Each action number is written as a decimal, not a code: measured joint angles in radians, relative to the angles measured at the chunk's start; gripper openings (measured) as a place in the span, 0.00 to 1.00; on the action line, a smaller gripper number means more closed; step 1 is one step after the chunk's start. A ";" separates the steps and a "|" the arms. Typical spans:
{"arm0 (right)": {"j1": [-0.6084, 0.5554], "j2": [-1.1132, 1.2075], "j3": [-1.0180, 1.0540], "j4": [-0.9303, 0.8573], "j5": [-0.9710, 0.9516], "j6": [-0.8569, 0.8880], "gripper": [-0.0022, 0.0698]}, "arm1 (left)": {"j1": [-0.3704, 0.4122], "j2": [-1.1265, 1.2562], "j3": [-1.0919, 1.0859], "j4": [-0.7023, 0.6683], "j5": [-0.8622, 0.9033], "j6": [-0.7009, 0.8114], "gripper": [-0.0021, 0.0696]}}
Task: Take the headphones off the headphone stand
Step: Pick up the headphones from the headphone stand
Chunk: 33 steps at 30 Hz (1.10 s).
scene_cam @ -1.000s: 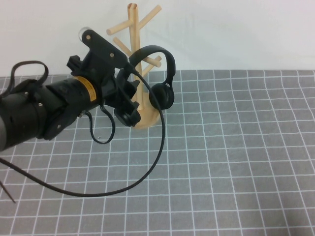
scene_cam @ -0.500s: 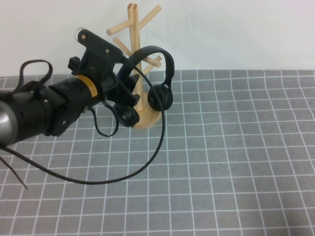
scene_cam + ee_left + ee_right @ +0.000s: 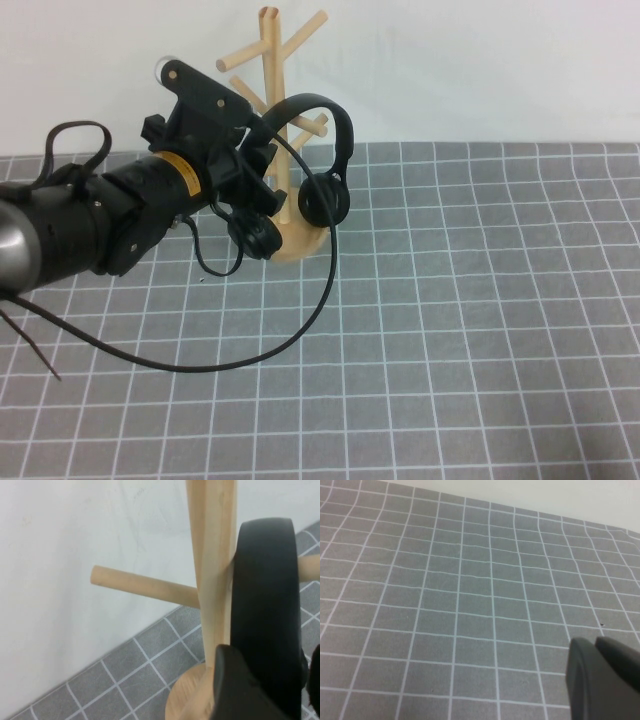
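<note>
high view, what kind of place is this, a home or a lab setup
Most likely a lab test bench, not a home: a grey mat with a white grid against a plain white wall, and only a light wooden tree-shaped stand holding black on-ear headphones, with the left tool at them.

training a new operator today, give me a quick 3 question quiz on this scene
1. True or false: the headphones hang on the headphone stand.
2. Which gripper is at the headphones? A) left gripper B) right gripper
3. What covers the table?

Key:
1. True; the headband sits over a peg.
2. A; the left gripper is at the headband, beside the stand's pole. The right gripper hangs apart over bare mat.
3. A grey grid mat with white lines.
</note>
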 joint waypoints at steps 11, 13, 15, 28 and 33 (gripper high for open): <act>0.000 0.000 0.000 0.000 0.000 0.000 0.02 | 0.000 0.000 0.000 0.000 -0.008 0.000 0.25; 0.000 0.000 0.000 0.000 0.000 0.000 0.02 | 0.000 0.000 0.000 0.000 -0.013 0.000 0.20; 0.000 0.000 0.000 0.000 0.000 0.000 0.02 | 0.000 0.000 0.000 0.000 -0.023 0.000 0.16; 0.000 0.000 0.000 0.000 0.000 0.000 0.02 | -0.006 0.000 0.000 0.000 -0.047 -0.028 0.03; 0.000 0.000 0.000 0.000 0.000 0.000 0.02 | -0.010 -0.015 0.000 0.000 -0.047 -0.038 0.03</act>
